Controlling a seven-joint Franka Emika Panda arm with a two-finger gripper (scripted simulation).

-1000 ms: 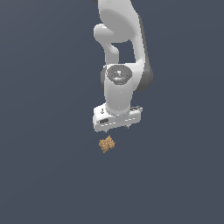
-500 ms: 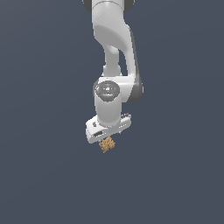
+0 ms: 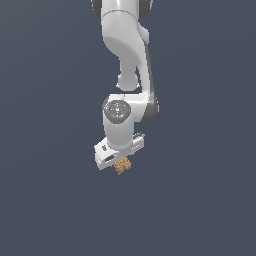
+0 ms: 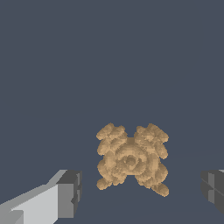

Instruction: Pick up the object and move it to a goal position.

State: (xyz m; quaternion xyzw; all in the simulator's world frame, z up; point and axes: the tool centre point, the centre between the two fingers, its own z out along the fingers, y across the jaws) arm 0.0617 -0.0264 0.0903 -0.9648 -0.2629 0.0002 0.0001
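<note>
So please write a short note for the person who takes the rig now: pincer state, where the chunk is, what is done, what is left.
Pincer: open, empty, one finger on each side of the chunk, not touching it.
Chunk: on the grey floor, partly hidden under the pincer in the exterior view.
Done: pincer placed over the chunk.
Left: close on it, lift, carry to the goal. No goal marker shows in either view.

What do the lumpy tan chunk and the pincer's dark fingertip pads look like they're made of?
The small tan-orange lumpy chunk looks matte and crumbly, like porous stone or coral: clustered knobs around a ringed centre, no shine. That is only a guess from a simulator's render. The pincer is open around it; its dark grey blocky pads look like matte rubber or plastic, flat-faced, on a smooth white body.
</note>
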